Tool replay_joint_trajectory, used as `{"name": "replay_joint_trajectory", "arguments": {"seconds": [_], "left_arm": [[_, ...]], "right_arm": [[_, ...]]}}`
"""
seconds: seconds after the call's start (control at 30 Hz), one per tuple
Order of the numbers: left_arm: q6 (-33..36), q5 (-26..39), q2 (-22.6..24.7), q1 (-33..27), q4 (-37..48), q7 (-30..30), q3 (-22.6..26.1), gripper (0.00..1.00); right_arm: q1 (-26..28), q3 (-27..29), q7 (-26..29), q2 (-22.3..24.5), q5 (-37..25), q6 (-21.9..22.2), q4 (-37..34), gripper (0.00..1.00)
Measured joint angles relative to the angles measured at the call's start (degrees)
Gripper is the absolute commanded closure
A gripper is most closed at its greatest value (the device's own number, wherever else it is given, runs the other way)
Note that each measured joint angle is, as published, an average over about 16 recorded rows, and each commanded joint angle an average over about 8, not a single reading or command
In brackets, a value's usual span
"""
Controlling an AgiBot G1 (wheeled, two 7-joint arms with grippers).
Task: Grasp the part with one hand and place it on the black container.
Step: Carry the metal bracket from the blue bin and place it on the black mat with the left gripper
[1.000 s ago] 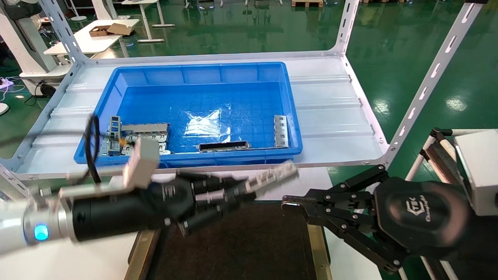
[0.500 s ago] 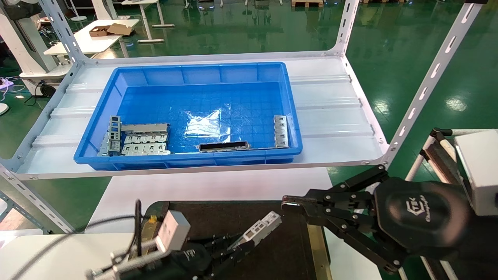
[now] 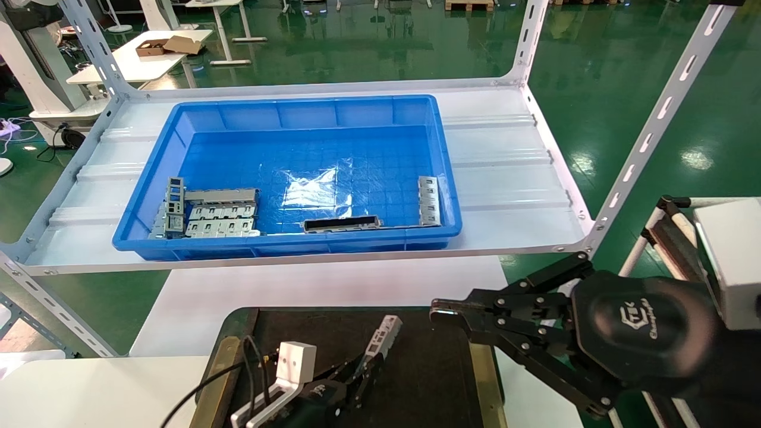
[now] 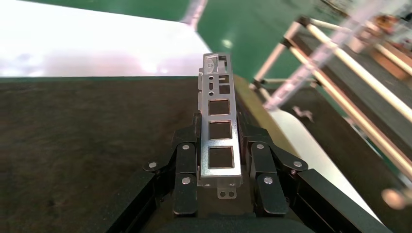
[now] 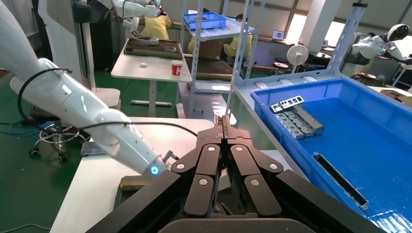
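Silver-grey sheet metal with a row of square cutouts, the part [image 4: 219, 131] is clamped by its lower end between the fingers of the left claw [image 4: 221, 167], its free end slanting up and away. In the head view the part [image 3: 381, 337] hangs low over the black container [image 3: 428, 368], near the middle of the dark surface; whether it touches cannot be told. The left claw [image 3: 362, 371] reaches in from the container's near edge. The right claw [image 3: 443, 310] hovers by the container's far right corner, its fingers pressed together on nothing. Behind, on the white shelf [image 3: 505, 160], the blue bin [image 3: 297, 113] holds stacked grey plates [image 3: 220, 214] and a dark-faced strip [image 3: 342, 223].
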Motion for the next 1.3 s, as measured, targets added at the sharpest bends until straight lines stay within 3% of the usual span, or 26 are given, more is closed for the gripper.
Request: {"name": "replay_joint_trajectory", "arguments": {"seconds": [0.47,0.77,1.13,1.2,1.3], "left_arm": [[-15.3,-1.3,11.0,-4.2,11.2,-0.5,4.7,1.0],[-18.1,-2.6,14.5,-6.5,17.3,-1.0,5.8,1.0],[-19.9,-3.8,15.6,-7.7,20.3,-3.6,7.7,1.0],[-20.3,-3.9,15.6,-7.8,20.6,-4.2,8.1,0.91],[-20.8,-4.1,15.7,-8.0,21.0,-5.1,8.8,0.55]], "right_arm": [[0.0,0.0,0.0,0.0,0.0,0.0,0.0,1.0],[0.0,0.0,0.0,0.0,0.0,0.0,0.0,1.0],[0.0,0.0,0.0,0.0,0.0,0.0,0.0,1.0],[0.0,0.0,0.0,0.0,0.0,0.0,0.0,0.92],[0.0,0.0,0.0,0.0,0.0,0.0,0.0,0.57]]}}
